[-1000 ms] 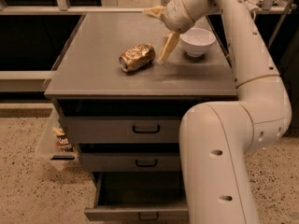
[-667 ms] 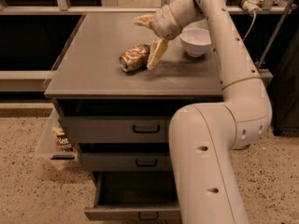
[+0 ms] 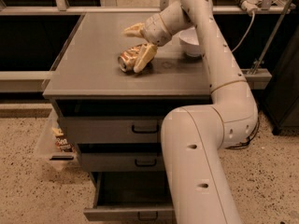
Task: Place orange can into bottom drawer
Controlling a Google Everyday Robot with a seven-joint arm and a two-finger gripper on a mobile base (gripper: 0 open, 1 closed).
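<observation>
Quick update from the cabinet job: my claw (image 3: 132, 50) is closing in on the can (image 3: 126, 60). A second ago it was hanging over by the bowl (image 3: 191, 43), well off to one side of the can. Since then it's been sliding across the tabletop (image 3: 93, 73) and dipping down, and now the bowl is sitting back on the wrist side of the claw while the can is lying right at the fingertips.

The claw is spread wide, not clenched on anything. One finger is crossing in front of the can and the other is sticking out above and behind it, so I'm reading it as straddling the can. Whether either finger is actually touching metal, I can't tell from here.

The can itself isn't budging. It's lying on its side in the same spot on the tabletop, silver end pointing away from the bowl.

What that's meaning for the task: I'm thinking the reach is basically done and the squeeze is coming up next. The can is dented and lying flat, so it could roll or squirt out if the fingers aren't landing square.

The bottom drawer (image 3: 117, 213) is sitting pulled out, far below the claw, so nothing is blocking the drop-off later.
</observation>
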